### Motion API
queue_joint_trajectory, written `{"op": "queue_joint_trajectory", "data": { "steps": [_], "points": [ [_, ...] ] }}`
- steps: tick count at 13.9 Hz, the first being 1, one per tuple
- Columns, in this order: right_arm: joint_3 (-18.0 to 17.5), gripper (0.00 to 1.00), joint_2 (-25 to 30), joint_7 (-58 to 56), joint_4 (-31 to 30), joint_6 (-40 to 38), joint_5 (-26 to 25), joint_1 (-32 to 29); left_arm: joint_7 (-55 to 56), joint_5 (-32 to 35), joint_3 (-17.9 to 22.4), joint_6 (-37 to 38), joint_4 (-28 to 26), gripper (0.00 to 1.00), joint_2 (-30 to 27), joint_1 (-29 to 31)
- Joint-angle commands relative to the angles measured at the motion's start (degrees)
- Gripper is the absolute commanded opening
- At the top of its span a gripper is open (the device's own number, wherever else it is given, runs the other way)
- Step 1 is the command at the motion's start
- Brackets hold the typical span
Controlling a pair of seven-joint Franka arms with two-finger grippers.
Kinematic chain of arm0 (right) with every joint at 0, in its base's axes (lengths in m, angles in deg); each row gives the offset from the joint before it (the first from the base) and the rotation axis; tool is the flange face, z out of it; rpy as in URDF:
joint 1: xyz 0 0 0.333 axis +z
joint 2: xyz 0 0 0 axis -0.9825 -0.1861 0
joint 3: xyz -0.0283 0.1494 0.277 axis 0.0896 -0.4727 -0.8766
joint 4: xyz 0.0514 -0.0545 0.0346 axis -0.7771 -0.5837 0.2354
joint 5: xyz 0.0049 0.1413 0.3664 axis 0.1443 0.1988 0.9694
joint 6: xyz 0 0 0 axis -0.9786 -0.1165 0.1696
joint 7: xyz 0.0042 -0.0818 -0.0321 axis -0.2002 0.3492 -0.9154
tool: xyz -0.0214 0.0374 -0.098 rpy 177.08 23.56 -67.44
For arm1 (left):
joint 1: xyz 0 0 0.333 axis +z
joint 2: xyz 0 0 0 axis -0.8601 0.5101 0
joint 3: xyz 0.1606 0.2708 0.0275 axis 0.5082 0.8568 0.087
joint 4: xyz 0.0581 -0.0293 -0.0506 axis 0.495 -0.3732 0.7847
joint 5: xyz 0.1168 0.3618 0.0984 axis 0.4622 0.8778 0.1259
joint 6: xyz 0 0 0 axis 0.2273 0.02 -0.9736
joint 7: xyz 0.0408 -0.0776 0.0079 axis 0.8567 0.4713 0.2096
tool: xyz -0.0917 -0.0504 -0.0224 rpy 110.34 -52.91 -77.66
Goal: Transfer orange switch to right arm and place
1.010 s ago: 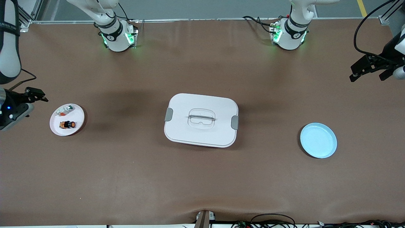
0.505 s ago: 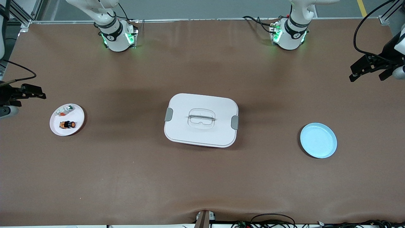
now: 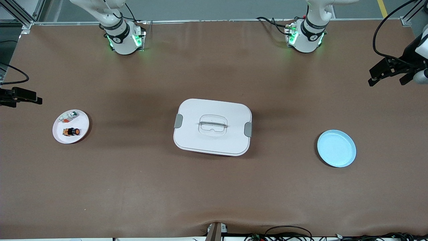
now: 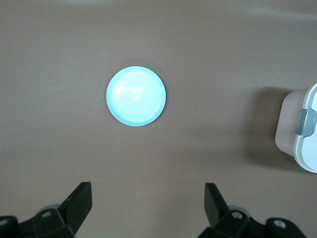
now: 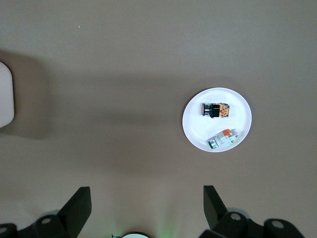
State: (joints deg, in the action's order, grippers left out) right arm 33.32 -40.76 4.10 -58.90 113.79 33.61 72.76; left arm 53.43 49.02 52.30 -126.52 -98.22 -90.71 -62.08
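Blue plate: nearest the front camera of the things on the desk, toward the left arm's end; bare.

White box: mid-desk, lid on, grey clasps at both short ends, clear handle on top; cut off at the edge of both wrist views, only a corner showing.

White plate: toward the right arm's end of the desk, carrying two small parts.

Orange switch: lying on its side on the white plate, on the part nearer the front camera; orange cap turned toward the box; fine markings too small to read.

Whitish part: on the same plate, just beside the switch, farther from the front camera; details hard to make out.

Right pincer: mostly cut off at the front view's edge, over the desk's rim at the right arm's end; fingers spread wide, holding nothing; well apart from the switch.

Left pincer: up in the air over the left arm's end of the desk, partly cut off; fingers spread, holding nothing; entire desk between it and the switch.
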Motion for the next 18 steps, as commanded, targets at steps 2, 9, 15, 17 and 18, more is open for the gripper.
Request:
{"op": "queue_joint_trajectory", "data": {
  "steps": [2,9,15,17,18],
  "points": [
    [-0.25,1.0,0.04,3.34,1.5,-0.36,0.24,1.59,-0.43,-0.59,-0.42,1.23,1.4,1.0,0.51,0.38],
    [0.1,1.0,4.52,3.53,2.72,-8.6,0.07,1.24,-0.43,-0.59,-0.42,1.23,1.4,1.0,0.51,0.29],
    [-0.07,1.0,5.75,3.44,5.01,-13.81,0.07,1.06,-0.43,-0.68,-0.86,1.76,2.36,1.0,0.51,0.29],
    [-0.16,1.0,6.2,3.35,6.59,-15.64,-0.19,1.15,-0.26,-0.68,-1.3,2.11,2.37,1.0,0.6,0.38],
    [-0.16,1.0,6.2,3.35,7.81,-16.53,-0.19,1.15,-0.34,-0.68,-1.39,2.11,2.37,1.0,0.69,0.64]
  ]
}}
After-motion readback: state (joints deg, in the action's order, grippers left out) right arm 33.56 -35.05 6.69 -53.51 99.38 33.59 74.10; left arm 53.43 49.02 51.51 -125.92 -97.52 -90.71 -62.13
